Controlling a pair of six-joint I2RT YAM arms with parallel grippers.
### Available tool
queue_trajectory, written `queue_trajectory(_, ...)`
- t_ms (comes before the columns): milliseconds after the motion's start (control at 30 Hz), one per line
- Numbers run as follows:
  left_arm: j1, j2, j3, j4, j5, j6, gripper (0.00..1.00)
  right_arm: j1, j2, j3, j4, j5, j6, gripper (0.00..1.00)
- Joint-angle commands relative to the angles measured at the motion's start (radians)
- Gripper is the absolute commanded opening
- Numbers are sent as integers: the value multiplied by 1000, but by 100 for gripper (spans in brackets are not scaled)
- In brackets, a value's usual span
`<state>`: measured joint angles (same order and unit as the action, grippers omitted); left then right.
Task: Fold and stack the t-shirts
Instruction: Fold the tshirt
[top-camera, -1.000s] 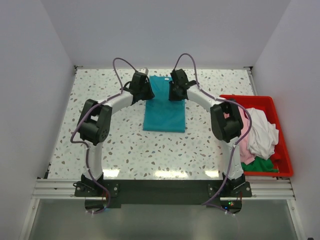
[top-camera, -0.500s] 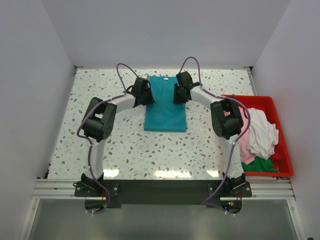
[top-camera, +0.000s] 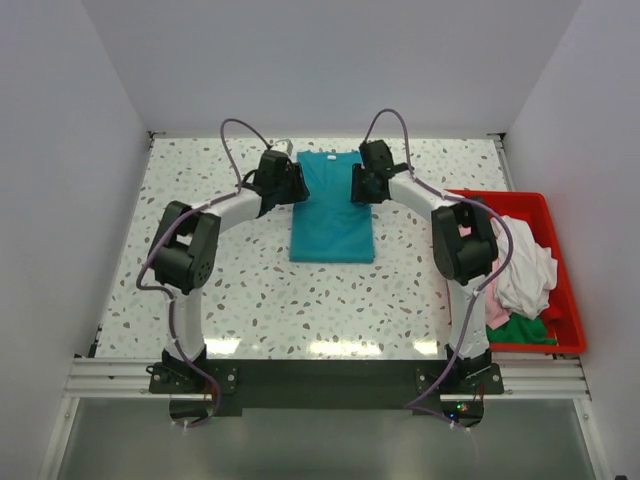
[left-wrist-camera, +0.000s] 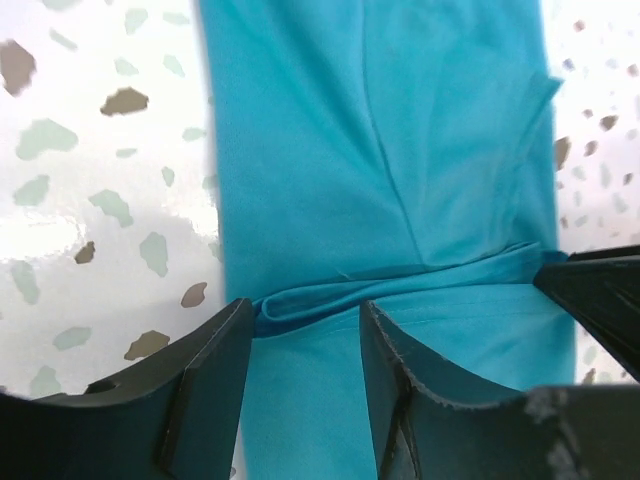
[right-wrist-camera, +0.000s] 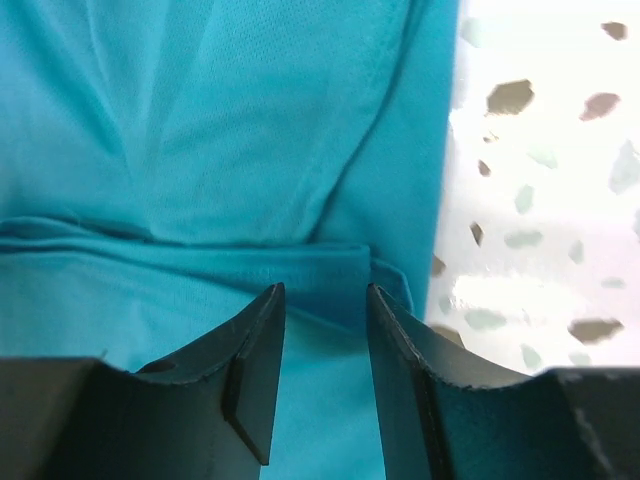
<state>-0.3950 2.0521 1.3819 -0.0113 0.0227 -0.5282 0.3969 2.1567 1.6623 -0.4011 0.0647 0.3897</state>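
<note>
Left gripper (left-wrist-camera: 302, 322): jaws parted about halfway, held nothing, folded teal soft cloth t-shirt (left-wrist-camera: 400, 150) directly under them, its fold ridge just ahead of the fingertips | Right gripper (right-wrist-camera: 323, 300): parted likewise, held nothing, same ridge just ahead | Shirt: lay flat on speckled stone-pattern table (top-camera: 220, 290), between both grippers

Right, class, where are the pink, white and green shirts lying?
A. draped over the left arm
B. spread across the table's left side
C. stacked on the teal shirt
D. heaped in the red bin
D: the pink, white and green shirts lie heaped in the red bin at the right edge of the table, where only the teal shirt lies flat.
</note>
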Motion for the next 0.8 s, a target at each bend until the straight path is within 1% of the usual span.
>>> queue_trajectory(0,8,-116,-47,117,-20,43,53,6,-152,-55,33,35,-22,42)
queue_trajectory(200,-34,-178,-125,134,-79,37,54,71,-212,-114,30,96,-22,43)
queue_trajectory(267,-56,-179,-133,125,-92,39,51,83,-209,-125,36,95,-17,43)
queue_trajectory(300,-62,-176,-133,122,-90,37,47,86,-204,-125,36,96,-17,43)
queue_trajectory(367,-76,-162,-136,117,-92,34,42,91,-183,-125,39,96,-17,43)
queue_trajectory(400,-77,-156,-138,120,-93,34,38,91,-175,-115,38,95,-17,43)
queue_trajectory(433,-80,-150,-135,123,-92,33,36,91,-154,-108,33,95,-18,43)
queue_trajectory(600,-79,-72,-74,120,-101,56,33,80,-51,-7,-14,119,-52,43)
queue_trajectory(767,-71,15,-27,117,-118,66,33,46,31,28,-27,110,-51,43)
